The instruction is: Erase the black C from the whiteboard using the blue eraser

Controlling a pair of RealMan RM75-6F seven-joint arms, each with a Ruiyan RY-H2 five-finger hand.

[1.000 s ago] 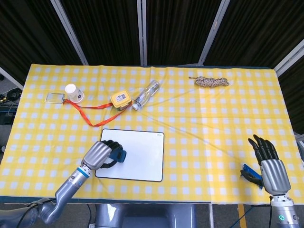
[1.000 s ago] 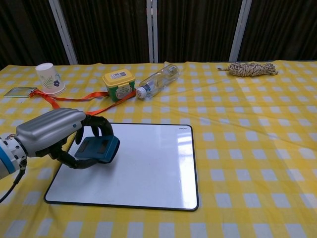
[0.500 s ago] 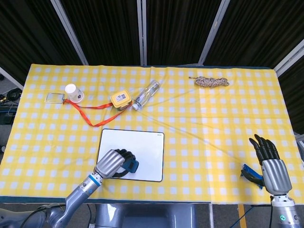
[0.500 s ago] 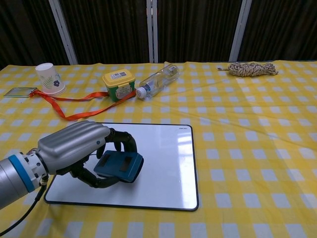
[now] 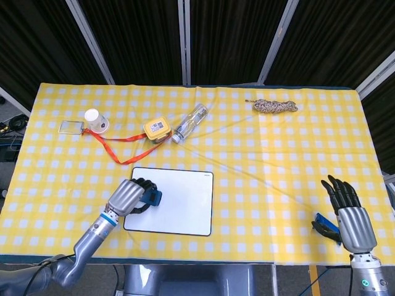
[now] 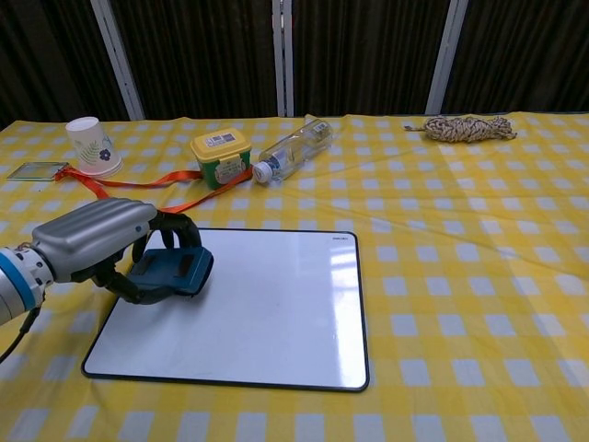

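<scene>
Left hand [image 6: 97, 241] back at whiteboard's left edge, fingers clamped on blue eraser [image 6: 171, 271].
Half a second before, it sat nearer the whiteboard's [image 6: 276, 313] front edge; the surface showed no mark. Right hand [image 5: 349, 213] lay fingers spread, holding nothing, by the table's front right corner, partly hiding a blue object [image 5: 325, 226]. Bottle's [image 6: 293, 148] contents unclear.

— Where's the blue eraser [image 6: 171, 271]?
— Gripped by the left hand [image 6: 101, 245], over the whiteboard's [image 6: 276, 313] upper left corner.
— Anything beyond the whiteboard?
— A yellow tub [image 6: 221, 157], just behind it.
</scene>
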